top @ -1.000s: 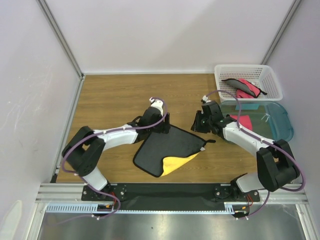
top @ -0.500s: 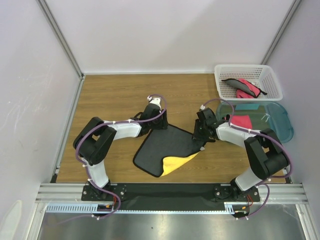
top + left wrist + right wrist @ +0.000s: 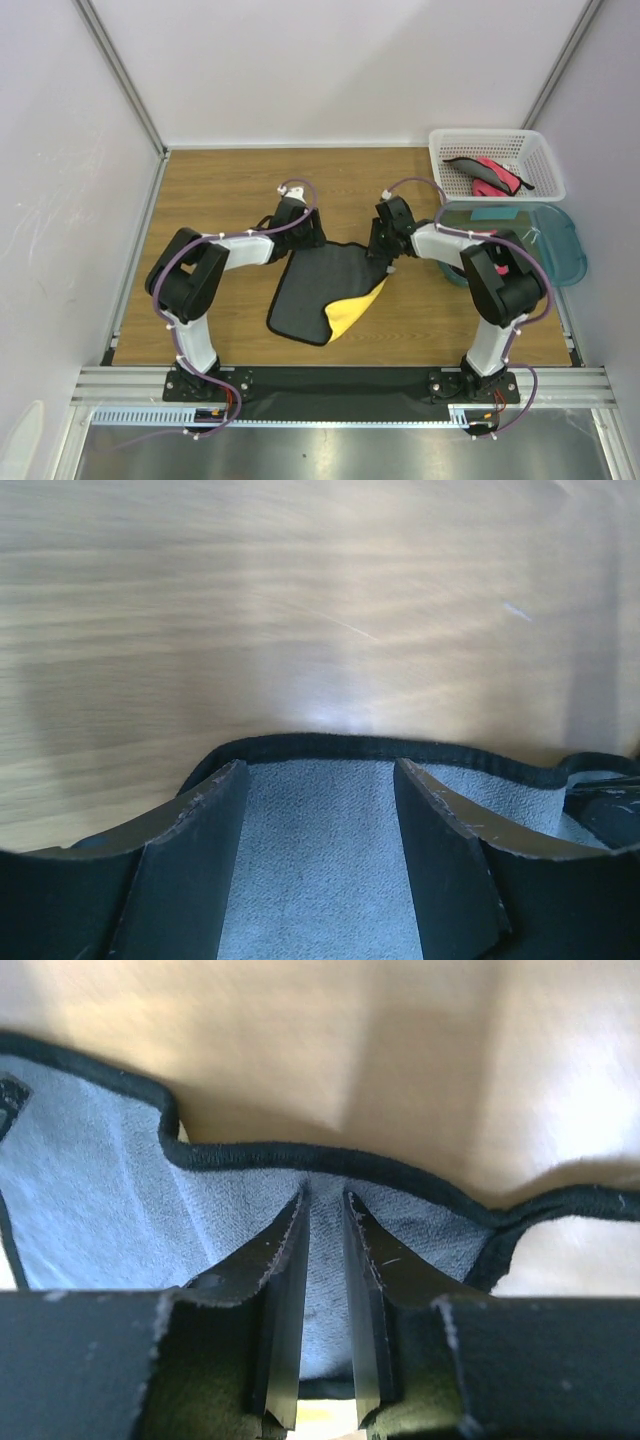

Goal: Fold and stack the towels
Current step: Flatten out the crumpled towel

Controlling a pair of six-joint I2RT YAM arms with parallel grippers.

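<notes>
Over the last second both grippers moved a little to the left, and the yellow towel (image 3: 315,290) went with them. It had lain spread wide, and it was now bunched into a narrower shape, with its right corner dragged leftward. It lay black back up in the middle of the table, nearer the near edge, with one yellow corner turned over on its near right side. The left gripper (image 3: 303,237) sat at the towel's far left corner. Its fingers (image 3: 200,810) were spread well apart over the cloth, with the black hem just ahead of the tips, and they were holding nothing that showed. The right gripper (image 3: 383,250) sat at the far right corner. Its fingers (image 3: 285,1250) were drawn almost together on a pinch of the towel just inside the hem, and the cloth puckered around them. This looked like the setup for a first fold, one corner caught and the other not yet gripped, so no fold was finished and no stack was started. There were two arms, one towel on the table, one white basket (image 3: 497,133) at the far right corner and one teal tub (image 3: 560,245) just in front of it. The basket held crumpled pink-red towels (image 3: 490,172); whether one or two, I could not tell. The right arm hid much of the tub's inside.
</notes>
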